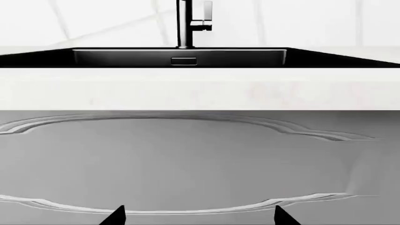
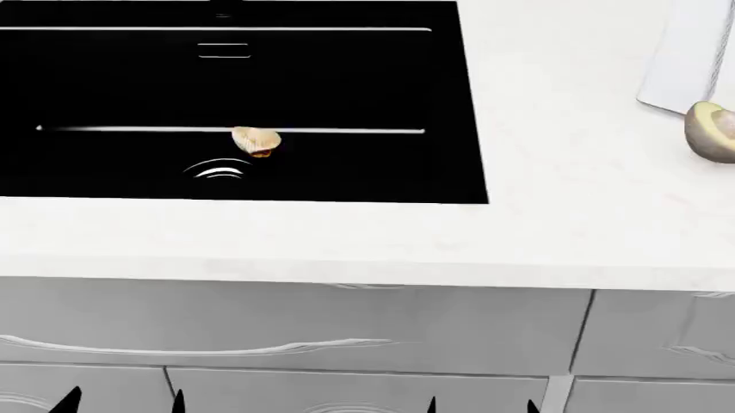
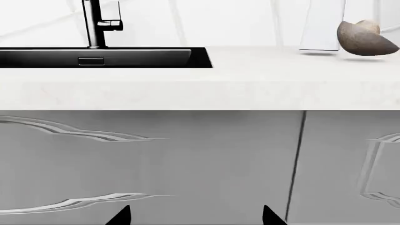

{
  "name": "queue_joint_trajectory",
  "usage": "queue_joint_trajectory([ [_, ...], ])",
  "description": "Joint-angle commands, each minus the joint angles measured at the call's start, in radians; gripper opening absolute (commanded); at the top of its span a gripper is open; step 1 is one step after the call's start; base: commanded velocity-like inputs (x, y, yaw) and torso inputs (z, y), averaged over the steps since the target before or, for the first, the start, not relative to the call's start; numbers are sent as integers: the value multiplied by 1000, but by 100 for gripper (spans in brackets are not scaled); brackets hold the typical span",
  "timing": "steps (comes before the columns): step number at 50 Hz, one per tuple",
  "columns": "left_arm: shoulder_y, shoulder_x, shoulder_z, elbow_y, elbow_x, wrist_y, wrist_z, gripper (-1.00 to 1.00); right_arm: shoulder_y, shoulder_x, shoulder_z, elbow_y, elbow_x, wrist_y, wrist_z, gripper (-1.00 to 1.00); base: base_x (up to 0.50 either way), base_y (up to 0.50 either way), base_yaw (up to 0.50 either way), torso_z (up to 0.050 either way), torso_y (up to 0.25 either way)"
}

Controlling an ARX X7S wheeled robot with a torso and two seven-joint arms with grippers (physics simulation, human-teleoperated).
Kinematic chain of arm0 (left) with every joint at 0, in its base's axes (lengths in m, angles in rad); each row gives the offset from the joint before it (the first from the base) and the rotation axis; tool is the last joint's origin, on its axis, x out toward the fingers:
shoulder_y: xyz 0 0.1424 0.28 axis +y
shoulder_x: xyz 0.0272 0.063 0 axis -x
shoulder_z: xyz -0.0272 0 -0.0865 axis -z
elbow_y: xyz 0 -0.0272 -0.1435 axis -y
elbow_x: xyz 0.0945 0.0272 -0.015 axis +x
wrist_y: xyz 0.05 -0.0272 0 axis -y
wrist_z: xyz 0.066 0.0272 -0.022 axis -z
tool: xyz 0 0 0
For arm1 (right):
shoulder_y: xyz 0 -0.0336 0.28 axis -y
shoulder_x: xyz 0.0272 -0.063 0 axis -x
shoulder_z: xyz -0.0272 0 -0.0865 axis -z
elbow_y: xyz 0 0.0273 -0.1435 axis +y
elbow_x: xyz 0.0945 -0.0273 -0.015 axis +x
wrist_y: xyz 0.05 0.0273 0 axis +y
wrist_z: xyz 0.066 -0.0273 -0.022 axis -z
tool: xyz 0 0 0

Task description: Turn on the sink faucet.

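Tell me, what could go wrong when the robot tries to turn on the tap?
1. Both grippers, left and right, sit low by the cabinet doors, far from the sink faucet. Rising, an arm might bump the countertop edge.
2. The lever handle is small and could be missed.
3. A small tan thing lies in the sink near the drain; water might push it there.

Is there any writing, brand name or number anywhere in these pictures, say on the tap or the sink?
None. No readable text shows in any view.
The sink faucet is plain matte black, no mark.
The sink has only a small rectangular slot on its back wall, no lettering.
The white countertop, the grey cabinet fronts and the avocado half carry nothing written either.
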Motion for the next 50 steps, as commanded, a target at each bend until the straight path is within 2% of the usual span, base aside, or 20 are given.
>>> queue_joint_trajectory([
  [1, -3, -16, 15, -7, -25, -2, -13, 100, 5, 15, -18, 4, 21, -4, 19, 100, 0, 0, 0, 0, 0],
  [6, -12, -32, 52, -8, -31, -13, -38, 100, -3, 32, -38, -8, 50, -47, 33, 100, 0, 0, 0, 0, 0],
  [17, -11, -58, 85, -5, -47, -21, -64, 100, 6, 62, -79, 1, 49, -17, 57, 100, 0, 11, 0, 0, 0],
  [37, -20, -81, 111, -12, -76, -42, -97, 100, 11, 83, -102, 14, 92, -35, 81, 100, 0, 500, 0, 0, 0],
  [50, -26, -92, 128, -10, -96, -49, -115, 100, 19, 96, -119, 25, 108, -25, 98, 100, 0, 327, 0, 0, 0],
])
